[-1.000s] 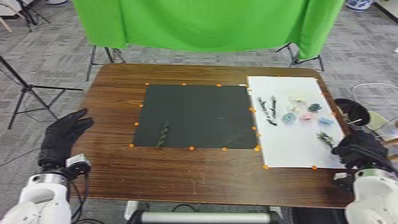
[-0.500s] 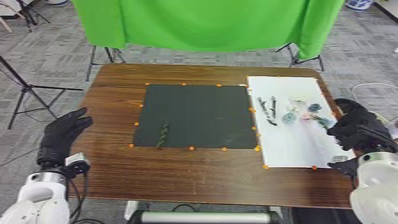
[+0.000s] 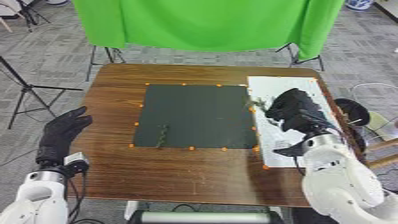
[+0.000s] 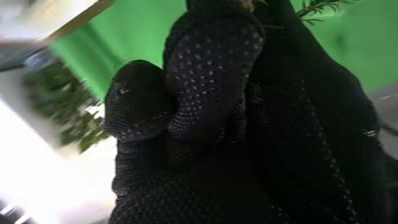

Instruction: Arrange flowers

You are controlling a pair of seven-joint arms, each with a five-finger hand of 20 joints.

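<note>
Over the white sheet | right robot hand pinching a green sprig | step, as judged: transfer to the dark sheet, where a second stem lies | next: cross leftward, lower, release | left robot hand loosely open.

Find a mat on the middle of the table, with a sprig on its near left part. See a sheet right of the mat, just beside it. Spot markers along mat and sheet edges. See another sprig in the right hand, near the sheet's left edge. Find a curtain beyond the table, a tripod left, a bin right.
</note>
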